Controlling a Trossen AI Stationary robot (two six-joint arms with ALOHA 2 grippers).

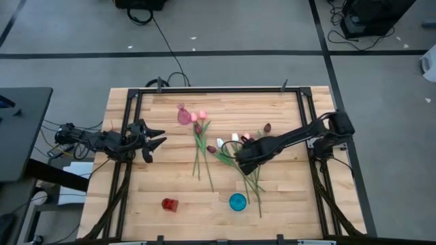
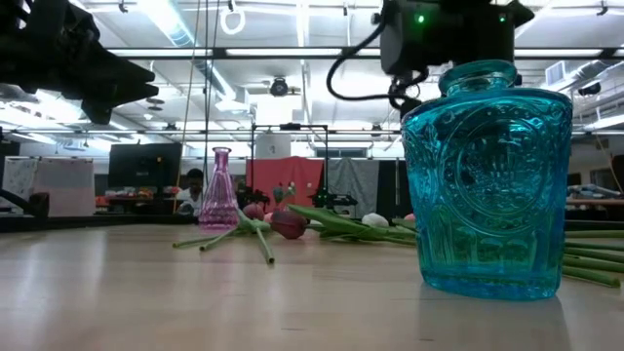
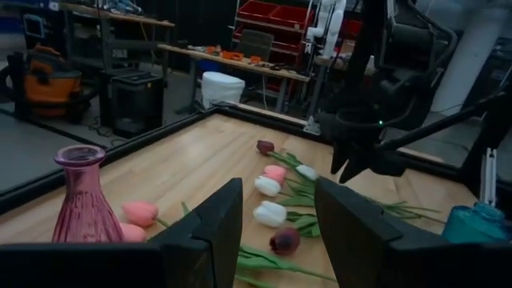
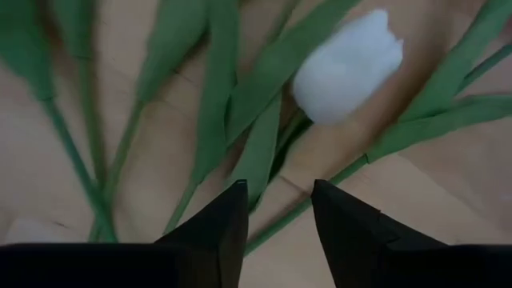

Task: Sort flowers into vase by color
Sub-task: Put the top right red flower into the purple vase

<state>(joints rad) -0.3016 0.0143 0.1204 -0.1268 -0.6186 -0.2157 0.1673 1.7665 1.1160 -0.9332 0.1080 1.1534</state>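
Several flowers lie flat on the wooden table (image 1: 157, 184) in two loose bunches. Pink buds (image 1: 198, 117) lie beside the upright pink vase (image 1: 184, 114), white buds (image 1: 235, 138) and maroon buds (image 1: 267, 127) farther right. My right gripper (image 4: 276, 204) hangs open over the right bunch, pointing down. Green stems (image 4: 264, 144) and a white bud (image 4: 348, 68) lie just beyond its fingertips. From the left wrist view its tips (image 3: 352, 168) stand clear above the flowers. My left gripper (image 1: 153, 139) waits open at the table's left, pointing level at the flowers (image 3: 272, 214).
A blue glass vase (image 1: 237, 201) stands near the front edge, close to the stems' ends, and looms large at the right of the low view (image 2: 487, 175). A small red object (image 1: 169, 204) sits at the front left. A black frame (image 1: 218, 89) borders the table.
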